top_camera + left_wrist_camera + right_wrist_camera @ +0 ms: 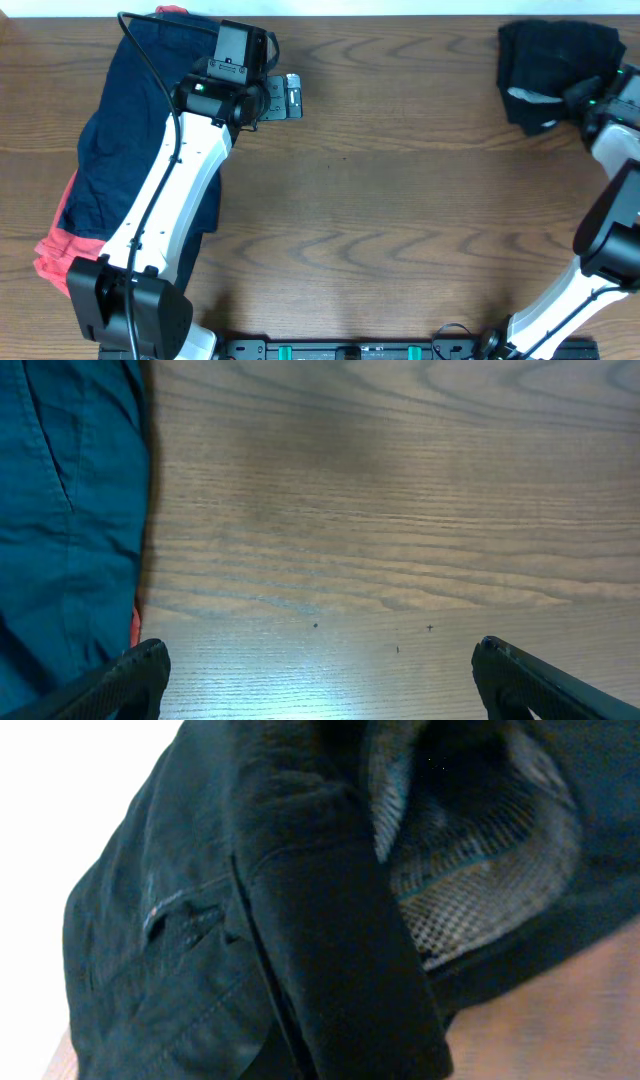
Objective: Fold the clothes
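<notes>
Overhead shows three garments: black shorts (550, 60) bunched at the worktop's (400, 200) far right, navy shorts (115, 140) at left over a red-orange piece (55, 258). The left arm (175, 195) crosses the navy shorts, left hand (292, 97) spread wide above bare wood; right hand (588, 95) closed at the black shorts' edge.

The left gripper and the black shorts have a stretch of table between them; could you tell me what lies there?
Nothing: the overhead view shows only bare wooden table between the open left gripper and the black shorts.
</notes>
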`<state>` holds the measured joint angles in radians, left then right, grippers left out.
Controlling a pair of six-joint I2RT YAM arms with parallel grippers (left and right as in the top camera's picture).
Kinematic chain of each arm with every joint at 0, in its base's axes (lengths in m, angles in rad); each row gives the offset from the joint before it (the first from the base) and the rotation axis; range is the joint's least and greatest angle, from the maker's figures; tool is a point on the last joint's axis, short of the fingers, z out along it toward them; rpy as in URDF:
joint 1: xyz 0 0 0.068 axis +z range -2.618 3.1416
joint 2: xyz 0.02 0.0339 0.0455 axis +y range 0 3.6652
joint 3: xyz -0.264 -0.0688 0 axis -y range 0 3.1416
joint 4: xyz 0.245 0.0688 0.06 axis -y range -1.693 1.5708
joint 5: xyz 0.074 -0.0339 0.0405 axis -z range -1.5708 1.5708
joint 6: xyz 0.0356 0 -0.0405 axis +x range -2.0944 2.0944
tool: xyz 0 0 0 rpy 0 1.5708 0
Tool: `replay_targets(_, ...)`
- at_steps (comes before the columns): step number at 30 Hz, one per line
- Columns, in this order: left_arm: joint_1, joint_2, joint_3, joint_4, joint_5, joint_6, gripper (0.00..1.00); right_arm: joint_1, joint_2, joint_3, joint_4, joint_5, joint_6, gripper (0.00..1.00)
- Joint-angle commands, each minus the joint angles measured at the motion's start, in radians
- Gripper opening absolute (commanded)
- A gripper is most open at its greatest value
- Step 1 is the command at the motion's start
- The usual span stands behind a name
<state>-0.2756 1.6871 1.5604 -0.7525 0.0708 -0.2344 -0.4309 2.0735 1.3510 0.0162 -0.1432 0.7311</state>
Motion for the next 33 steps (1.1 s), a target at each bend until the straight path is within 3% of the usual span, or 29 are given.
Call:
replay_targets(1,0.004,0.008,0.014,-0.002,-0.012,0.013,0.98,0.047,0.043,0.003,0.006,0.020,-0.018,0.01)
replay_targets(7,0.004,0.008,0.014,-0.002,-0.012,0.013,0.98,0.064,0.111,0.003,-0.059,0.016,-0.043,0.01)
replay_targets(14,0.004,0.009,0.012,-0.002,-0.012,0.013,0.98,0.052,0.132,0.003,-0.101,-0.065,-0.293,0.01)
replay_targets(22,0.004,0.041,0.011,0.001,-0.012,0.013,0.98,0.023,0.132,0.003,-0.059,-0.074,-0.386,0.01)
replay_targets(33,0.004,0.047,0.011,0.021,-0.012,0.013,0.98,0.017,0.132,0.003,0.025,-0.075,-0.407,0.01)
